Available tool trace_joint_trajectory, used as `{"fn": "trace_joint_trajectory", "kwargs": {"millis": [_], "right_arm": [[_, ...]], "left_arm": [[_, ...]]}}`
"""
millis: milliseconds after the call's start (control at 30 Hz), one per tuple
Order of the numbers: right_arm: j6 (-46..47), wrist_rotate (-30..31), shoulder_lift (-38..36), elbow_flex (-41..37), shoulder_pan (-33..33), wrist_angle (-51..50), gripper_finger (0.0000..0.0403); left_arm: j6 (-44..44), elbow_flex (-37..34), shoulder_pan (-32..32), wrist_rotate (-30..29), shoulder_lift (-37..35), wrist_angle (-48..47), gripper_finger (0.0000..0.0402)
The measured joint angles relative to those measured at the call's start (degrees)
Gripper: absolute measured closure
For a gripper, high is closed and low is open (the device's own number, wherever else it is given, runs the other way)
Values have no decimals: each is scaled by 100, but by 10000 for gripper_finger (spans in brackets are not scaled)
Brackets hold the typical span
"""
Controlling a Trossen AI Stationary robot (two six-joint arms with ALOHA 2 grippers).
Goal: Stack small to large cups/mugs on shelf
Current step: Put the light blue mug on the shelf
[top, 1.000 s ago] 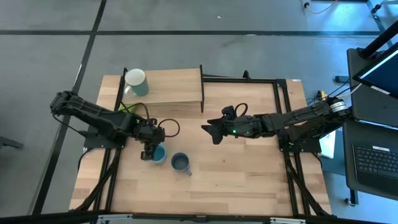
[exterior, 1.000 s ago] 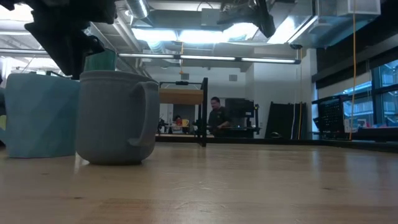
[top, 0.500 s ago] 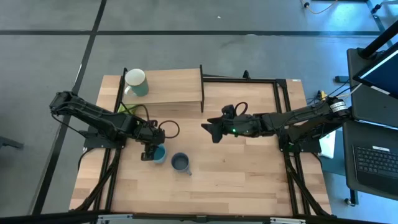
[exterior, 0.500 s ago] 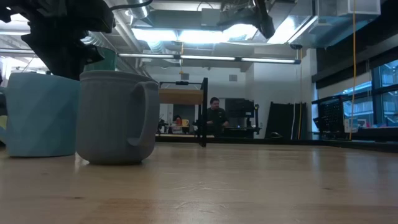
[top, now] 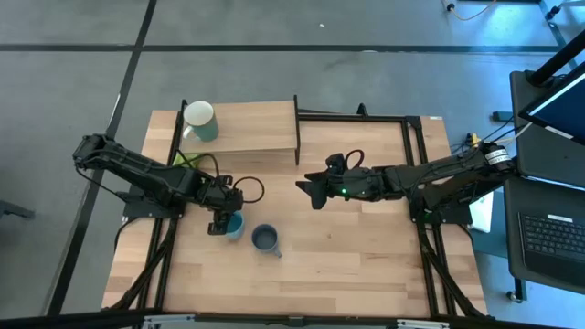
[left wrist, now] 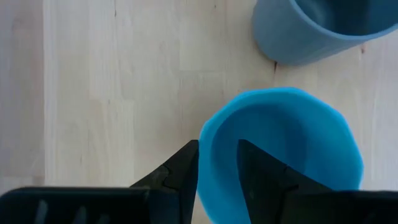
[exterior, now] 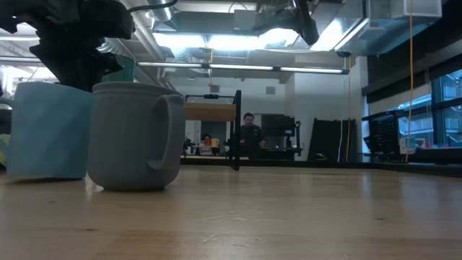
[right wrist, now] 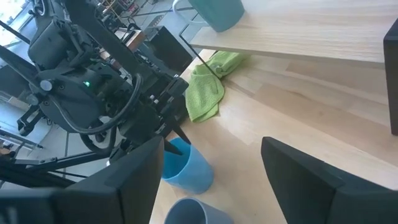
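Observation:
The light blue mug is at the table's left middle, with my left gripper open astride its rim. The dark grey-blue mug stands upright on the table just to its right, handle toward the near right; it is the big mug in the low view. The pale green mug stands on the left end of the shelf. My right gripper hovers open and empty over the table's middle, facing the mugs. My left gripper has the light blue mug's rim between its open fingers, one finger inside the mug and one finger outside. The fingers come from above, pointing down. In the low view the mug stays nearly upright, slightly tilted, its base barely off the table.
A lime-green cloth lies on the table by the shelf's left support, behind the left arm. Black shelf supports stand at the shelf's right end. Bare tabletop lies to the right and near side. People show far off in the room.
In the low view the light blue mug has risen a little and tipped slightly, while the dark grey-blue mug has stayed put. My left gripper has shifted slightly above it. My right arm has kept still.

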Motion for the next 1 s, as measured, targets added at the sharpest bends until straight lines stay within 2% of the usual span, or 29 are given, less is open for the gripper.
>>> {"fn": "trace_joint_trajectory", "kwargs": {"millis": [400, 600, 1000], "right_arm": [[0, -91, 0, 0, -153, -2, 131], [14, -108, 0, 1, -153, -29, 131], [139, -111, 0, 0, -153, -111, 131]], "left_arm": [[82, 184, -56, 69, 22, -184, 296], [708, 193, -128, 32, 20, -201, 296], [1207, 197, 26, 1, 15, -162, 296]]}}
